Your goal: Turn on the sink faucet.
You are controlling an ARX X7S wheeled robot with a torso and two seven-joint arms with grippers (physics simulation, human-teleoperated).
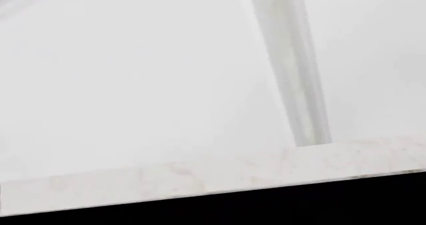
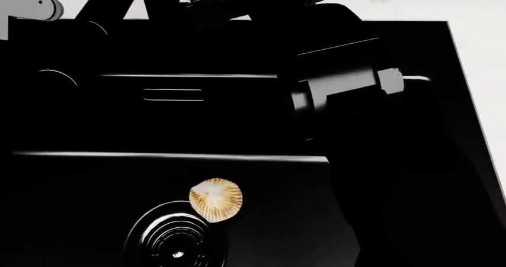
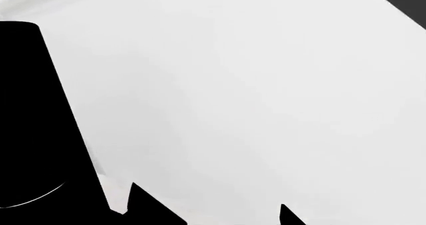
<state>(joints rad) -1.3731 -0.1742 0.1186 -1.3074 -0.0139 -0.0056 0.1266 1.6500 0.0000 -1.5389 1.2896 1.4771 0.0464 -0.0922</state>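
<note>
The sink [image 2: 427,172] is a glossy black basin that fills the head view, with a ringed drain [image 2: 174,243] at the near side and a slot overflow [image 2: 172,95] on the back wall. The sink faucet's black upright post [image 3: 33,110] shows in the right wrist view, just beside one fingertip. My right gripper [image 3: 216,217] is open and empty, with the white wall between its fingertips [image 3: 141,205]. In the head view my right arm [image 2: 340,86] reaches to the back of the sink, black on black. My left gripper is not seen.
A tan scallop shell [image 2: 215,199] lies in the basin by the drain. The left wrist view shows a white wall, a pale marble counter strip [image 1: 199,177] and a black band below it. White counter [image 2: 482,71] borders the sink's right side.
</note>
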